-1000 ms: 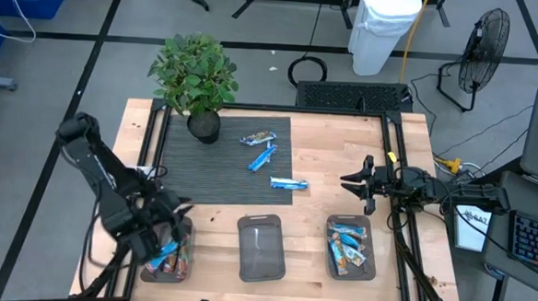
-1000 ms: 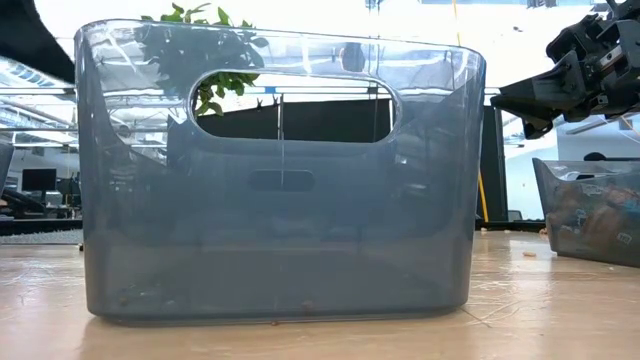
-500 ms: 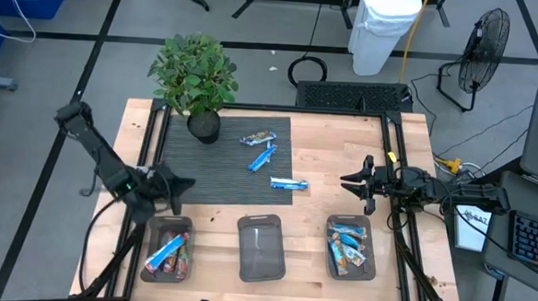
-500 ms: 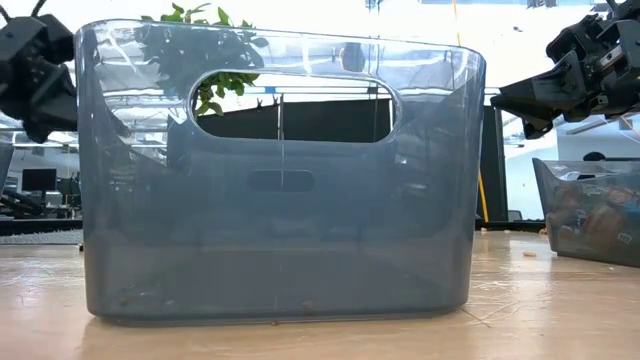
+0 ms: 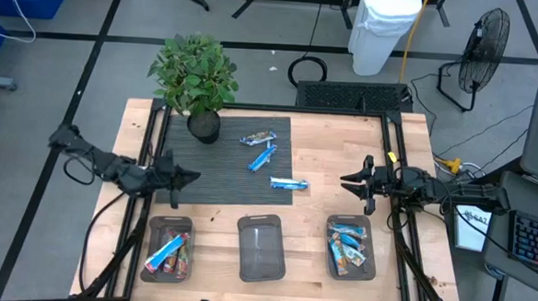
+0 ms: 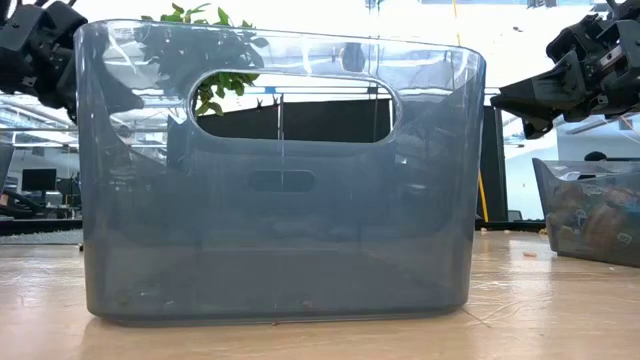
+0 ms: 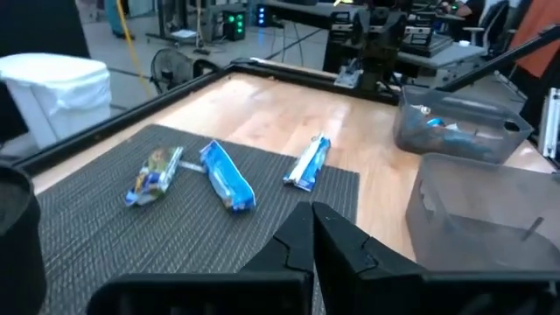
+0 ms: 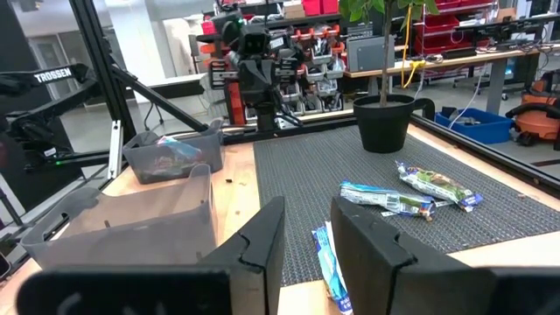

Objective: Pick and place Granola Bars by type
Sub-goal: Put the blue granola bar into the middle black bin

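Three bars [image 5: 270, 157] are left loose on the mat [image 5: 221, 176], ahead of the left tool [image 5: 177, 176] and well apart from it: a blue one farthest out, a multicoloured one and another blue one nearer. Others are already sorted into the left bin [image 5: 169, 230] and right bin [image 5: 351, 230]; the middle bin [image 5: 260, 249] is seen bare. The bars are judged light, flat and slick in crinkly foil, best pinched across the narrow middle. The left tool is held pressed together and empty above the mat's edge. The right tool [image 5: 357, 183] is kept partly apart, holding nothing, over the desk [image 5: 343, 154] beyond the mat.
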Controlling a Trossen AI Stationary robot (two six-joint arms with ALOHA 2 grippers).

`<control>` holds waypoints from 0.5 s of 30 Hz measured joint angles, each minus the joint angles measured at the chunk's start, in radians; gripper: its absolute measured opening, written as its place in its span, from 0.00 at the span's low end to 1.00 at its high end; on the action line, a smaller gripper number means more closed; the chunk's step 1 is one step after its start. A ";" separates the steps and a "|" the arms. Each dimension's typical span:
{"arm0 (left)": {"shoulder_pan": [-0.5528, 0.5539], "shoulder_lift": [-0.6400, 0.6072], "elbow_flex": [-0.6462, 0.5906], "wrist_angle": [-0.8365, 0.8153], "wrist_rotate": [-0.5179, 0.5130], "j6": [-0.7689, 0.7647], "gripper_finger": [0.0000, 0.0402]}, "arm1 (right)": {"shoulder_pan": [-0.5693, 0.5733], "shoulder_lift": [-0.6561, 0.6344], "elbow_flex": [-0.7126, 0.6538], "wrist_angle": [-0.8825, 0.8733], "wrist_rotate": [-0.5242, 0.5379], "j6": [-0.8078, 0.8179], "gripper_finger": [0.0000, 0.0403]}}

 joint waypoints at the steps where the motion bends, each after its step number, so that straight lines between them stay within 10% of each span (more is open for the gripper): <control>1: 0.026 -0.014 0.000 -0.001 0.037 0.018 0.01 | 0.000 0.000 0.000 0.000 0.000 0.000 0.21; 15: 0.313 -0.173 -0.028 0.005 0.406 0.167 0.03 | 0.000 0.000 0.000 0.000 0.000 0.000 0.21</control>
